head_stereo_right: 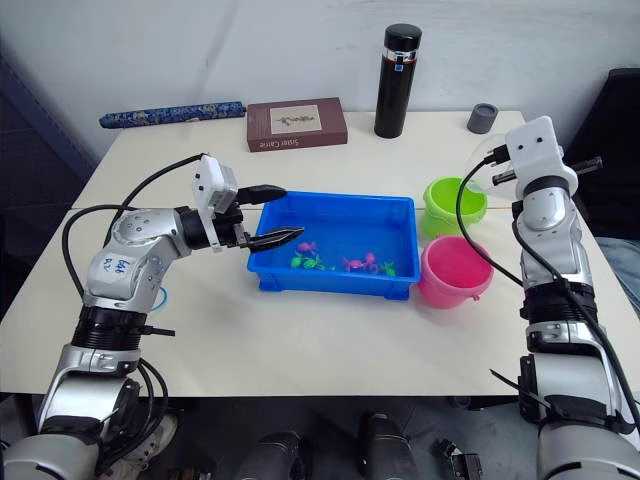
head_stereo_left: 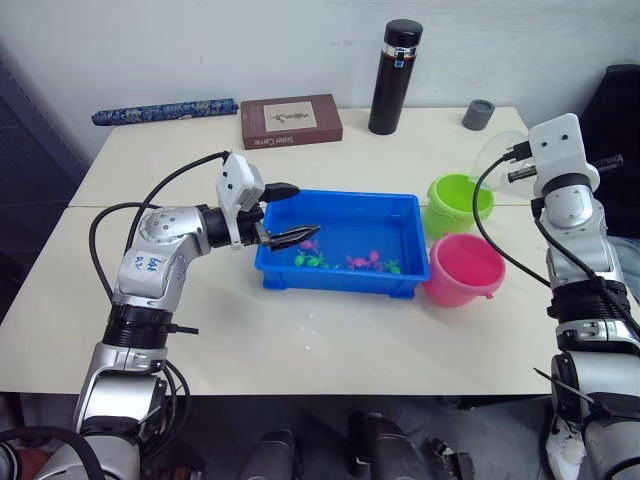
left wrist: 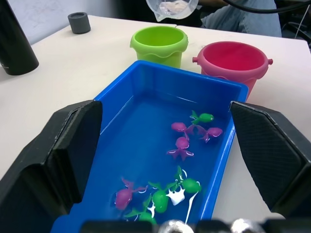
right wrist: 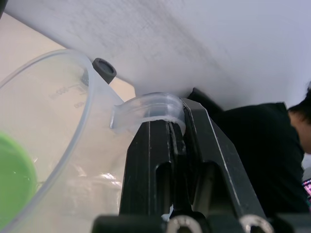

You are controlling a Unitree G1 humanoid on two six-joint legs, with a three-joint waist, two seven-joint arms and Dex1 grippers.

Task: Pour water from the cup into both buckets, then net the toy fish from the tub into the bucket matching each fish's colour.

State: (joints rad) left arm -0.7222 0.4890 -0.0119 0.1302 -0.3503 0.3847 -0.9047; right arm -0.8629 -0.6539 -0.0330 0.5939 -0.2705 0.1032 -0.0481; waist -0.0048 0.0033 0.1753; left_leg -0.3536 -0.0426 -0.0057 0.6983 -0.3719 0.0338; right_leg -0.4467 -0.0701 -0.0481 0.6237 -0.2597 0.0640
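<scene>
Overhead, clear cup gripped in right tool, above green bucket.

Cream table, blue tub, green bucket, pink bucket, book, flask

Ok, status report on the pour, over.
Right gripper shut on clear cup handle, tipped over green bucket. Left gripper open over blue tub. Nothing in the way.

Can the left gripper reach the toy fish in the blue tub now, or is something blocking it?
Probably yes. The left gripper is open at the near-left end of the tub, and nothing covers the toy fish. The right gripper holds the cup over the green bucket, well aside.
</scene>
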